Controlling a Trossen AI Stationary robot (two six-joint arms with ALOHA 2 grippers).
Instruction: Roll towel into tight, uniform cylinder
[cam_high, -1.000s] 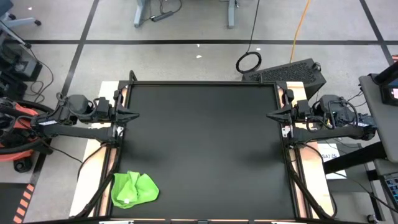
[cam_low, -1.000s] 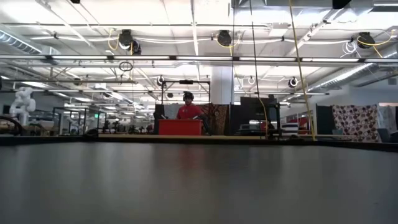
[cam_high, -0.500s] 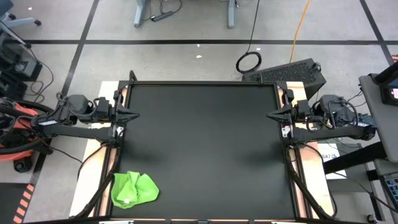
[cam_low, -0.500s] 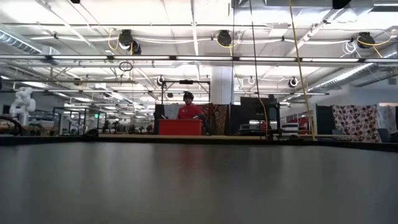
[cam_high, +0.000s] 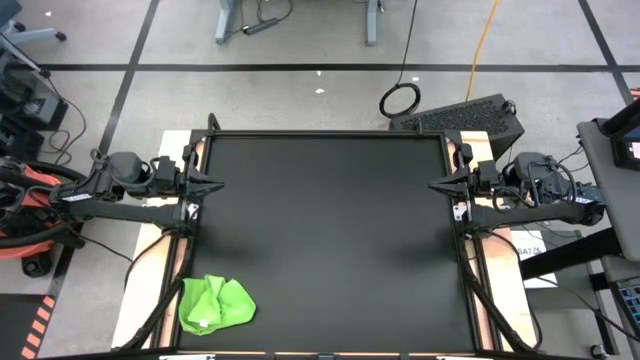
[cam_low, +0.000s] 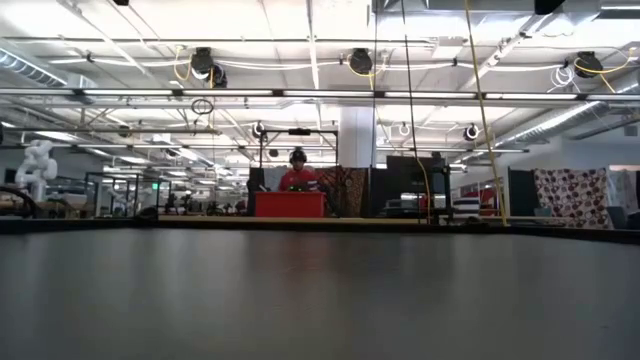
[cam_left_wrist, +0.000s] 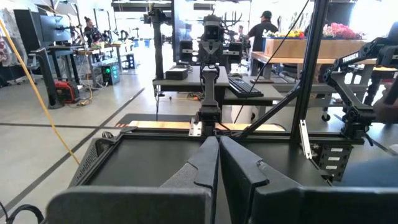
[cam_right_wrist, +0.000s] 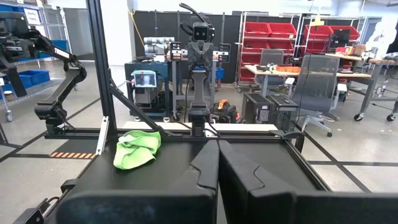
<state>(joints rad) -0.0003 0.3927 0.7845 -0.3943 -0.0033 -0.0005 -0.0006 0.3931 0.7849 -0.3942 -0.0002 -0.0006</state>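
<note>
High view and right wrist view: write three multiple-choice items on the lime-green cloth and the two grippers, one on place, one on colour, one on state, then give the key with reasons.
1. Where does the small lime-green soft towel lie on the black table mat?
A. at its middle
B. at the near corner on the left arm's side
C. at the far corner on the right arm's side

2. What colour is the towel?
A. plain lime green
B. red with stripes
C. white

3. In what state is the towel?
A. rolled into a tight cylinder
B. spread flat
C. bunched in a loose heap

Key: B, as the high view shows it at the mat's near left corner, well apart from the left gripper and the right gripper, both shut at the mat's side edges. A, as both views show one green. C, as the right wrist view shows a crumpled heap.
</note>
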